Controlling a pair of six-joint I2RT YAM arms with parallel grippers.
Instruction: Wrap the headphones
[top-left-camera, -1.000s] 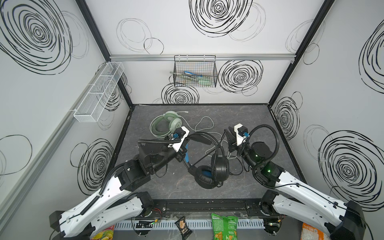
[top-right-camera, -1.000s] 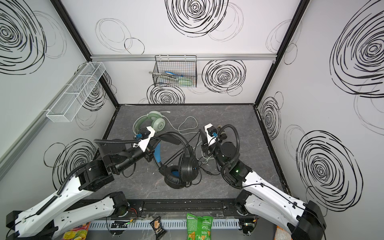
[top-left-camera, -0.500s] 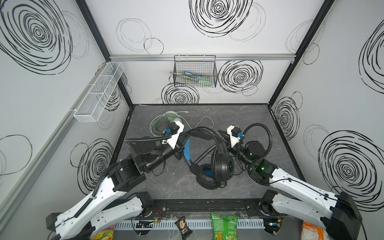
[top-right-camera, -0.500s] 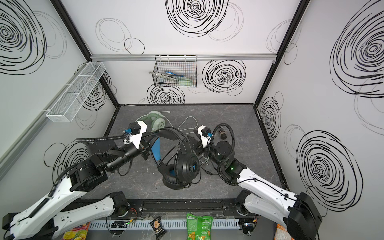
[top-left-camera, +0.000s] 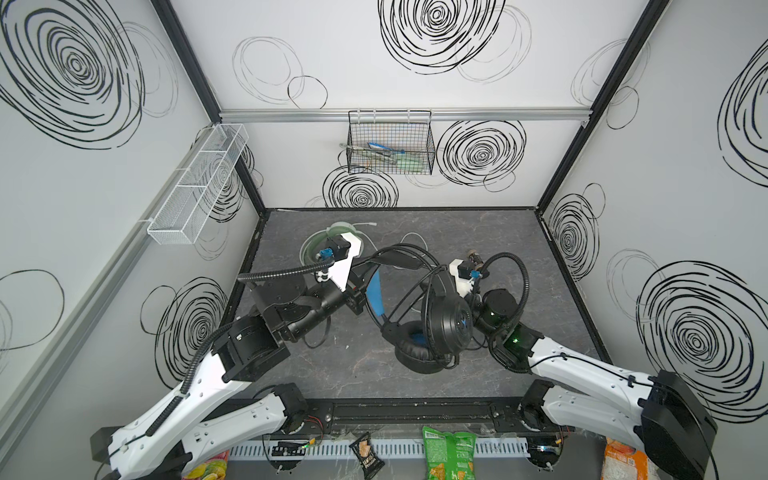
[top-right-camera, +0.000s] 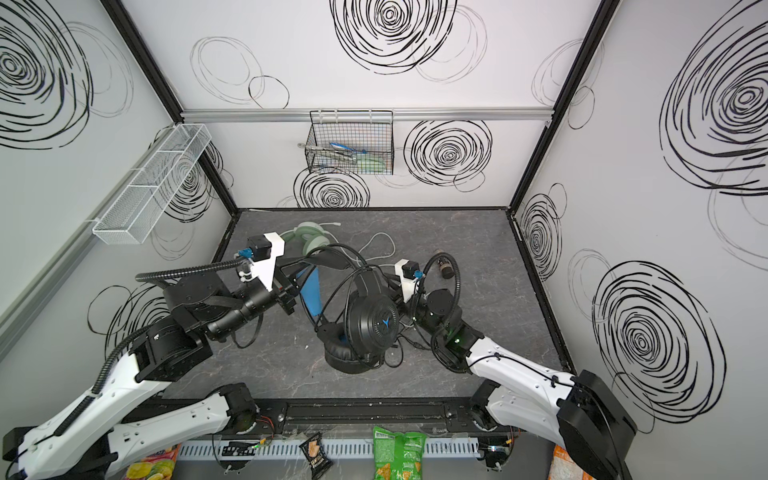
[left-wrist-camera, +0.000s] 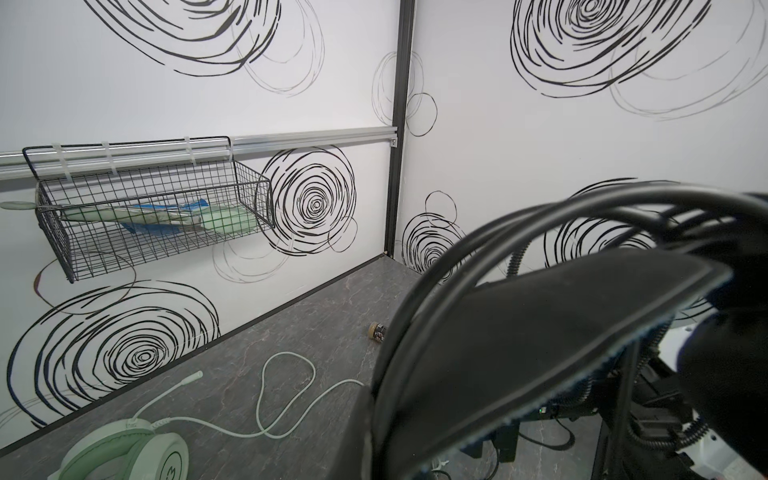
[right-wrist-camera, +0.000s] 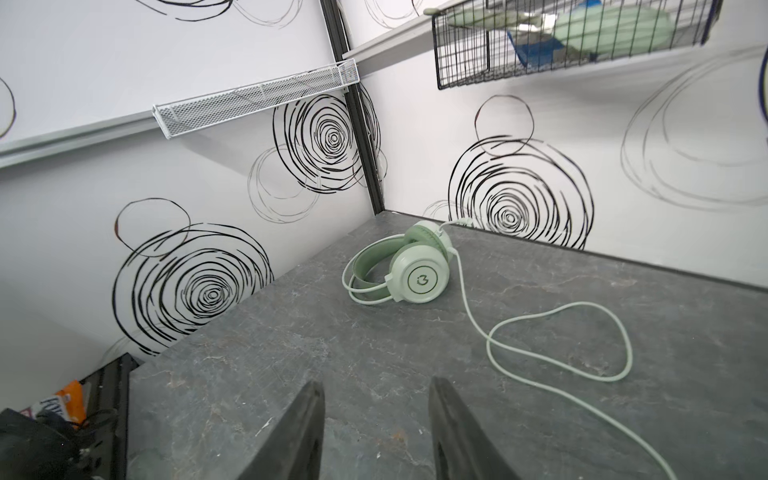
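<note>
Wrapping looks well under way. In both top views the left gripper (top-left-camera: 362, 289) is clamped tight on the padded band of the black headset (top-left-camera: 446, 322), holding it up near the front of the table (top-left-camera: 490, 232), with the lower ear cup well clear of the surface. Some black cable (top-right-camera: 399, 353) lies slack beside the cups, so that lead is not fully wound. The mint-green headset (top-right-camera: 309, 241) lies at the back left, well apart from both arms.

From the left wrist, the black band fills the near field with several dark strands arching over it. Whether these are frame wires or turns of cable I cannot tell.

From the right wrist, the right gripper (right-wrist-camera: 374, 384) stands partly open with nothing between its fingers. It is aimed over bare table toward the mint-green headset, whose white cable (right-wrist-camera: 464, 295) sprawls in a loose loop. I judge that this lead is yet to be wound.
</note>
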